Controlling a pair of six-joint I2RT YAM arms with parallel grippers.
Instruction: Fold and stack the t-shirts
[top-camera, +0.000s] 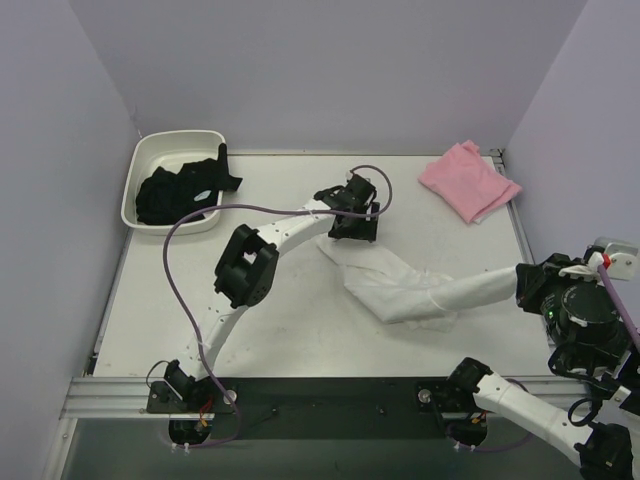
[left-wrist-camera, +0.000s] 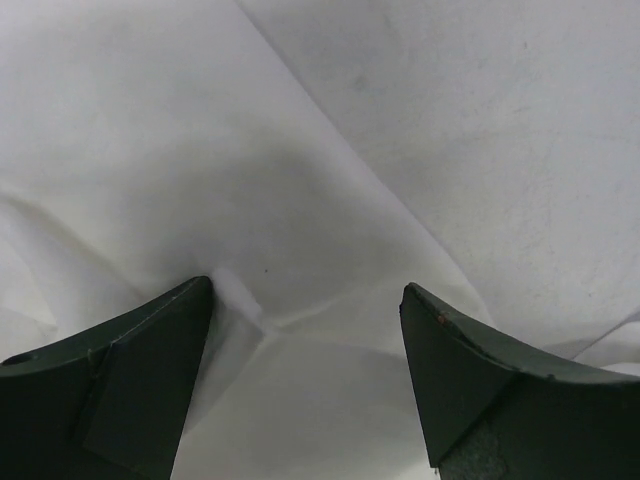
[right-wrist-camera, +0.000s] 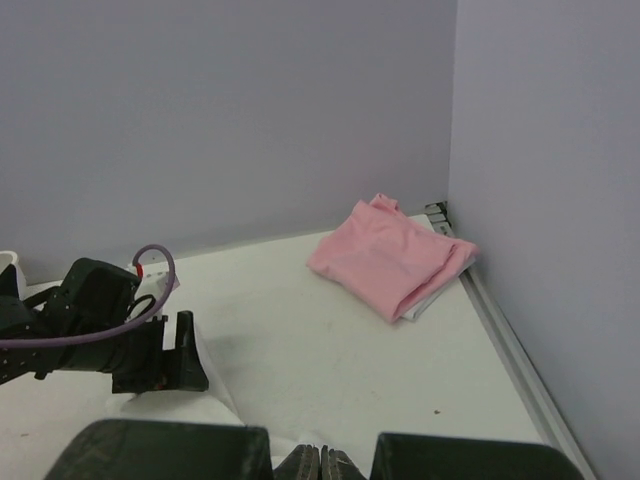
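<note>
Left gripper (left-wrist-camera: 305, 290) is hovering wide open over the white t-shirt (top-camera: 400, 285)
Its jaws are straddling a crease at the cloth's far corner, gripping nothing, likely lining up a pinch. The right gripper (right-wrist-camera: 322, 462) is clenching the other end, drawing the shirt into a band across the table (top-camera: 290, 330). The pink t-shirt (top-camera: 468, 180) is lying folded in the far right corner.

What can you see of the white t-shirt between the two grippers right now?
The white t-shirt looks like soft, thin cotton, plain on the side that shows. It lies crumpled on the table, bunched into a narrow band that runs to the shut right gripper, which appears to hold that end. The left gripper hangs open over its far left end, jaws astride a crease.
</note>
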